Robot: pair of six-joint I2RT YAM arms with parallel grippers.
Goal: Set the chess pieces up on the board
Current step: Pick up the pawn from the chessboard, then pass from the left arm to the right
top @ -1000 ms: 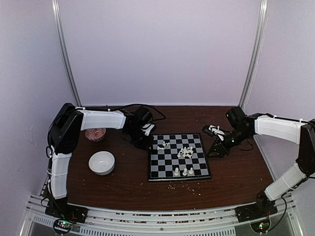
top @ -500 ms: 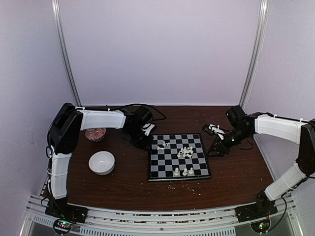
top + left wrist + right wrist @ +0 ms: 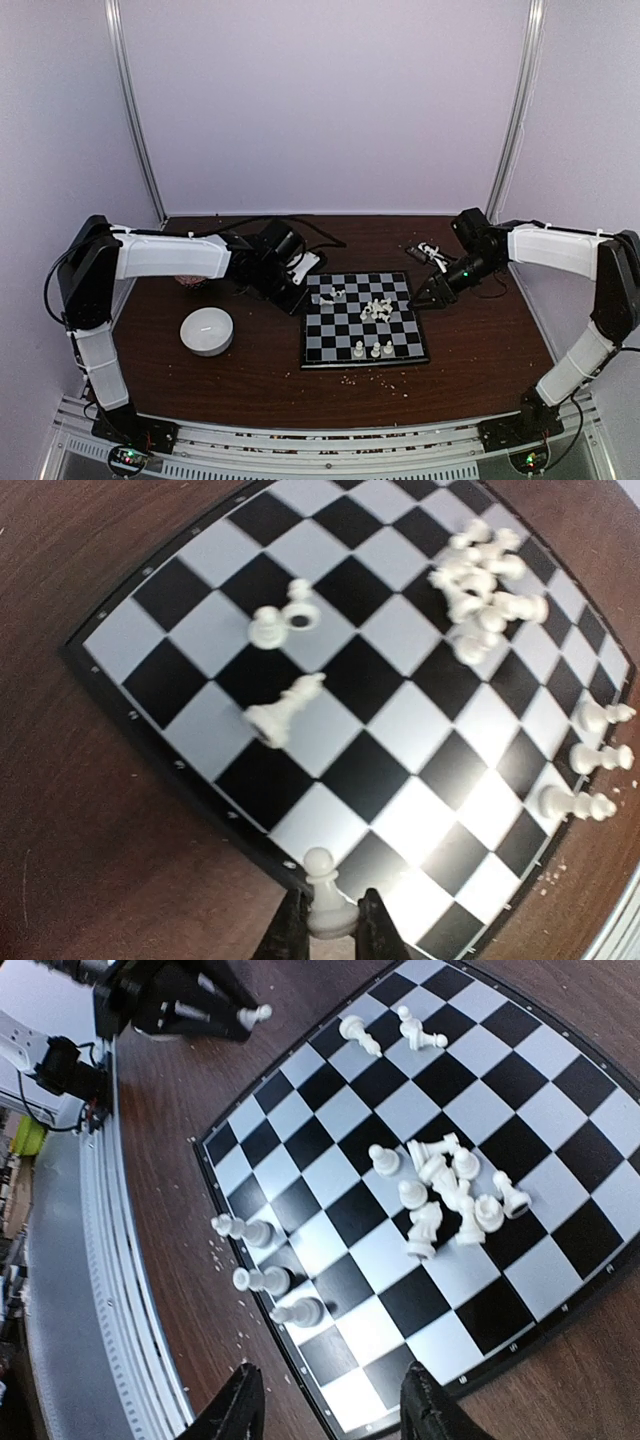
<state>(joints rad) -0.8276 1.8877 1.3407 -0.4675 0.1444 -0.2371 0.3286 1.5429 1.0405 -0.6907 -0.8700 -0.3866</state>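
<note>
The board (image 3: 340, 340) lies mid-table. A pile of white chess pieces (image 3: 378, 308) lies on its right half, three pieces (image 3: 373, 349) stand along its near edge, and three are near its far left corner. My left gripper (image 3: 300, 288) is at the board's left edge. In the left wrist view it (image 3: 328, 928) is shut on a white pawn (image 3: 322, 885) by its base, over the board's rim (image 3: 150, 730). My right gripper (image 3: 428, 292) hovers at the board's right edge. In the right wrist view it (image 3: 335, 1405) is open and empty above the board (image 3: 400, 1110).
A round white bowl (image 3: 207, 331) stands left of the board. A pinkish object (image 3: 185, 281) is mostly hidden behind my left arm. Crumbs (image 3: 370, 378) are scattered in front of the board and also show in the right wrist view (image 3: 215, 1250). Walls close in on three sides.
My left arm has stretched out and its gripper has shifted slightly toward the board's left edge. My right gripper has moved a little back and left along the board's right edge.
</note>
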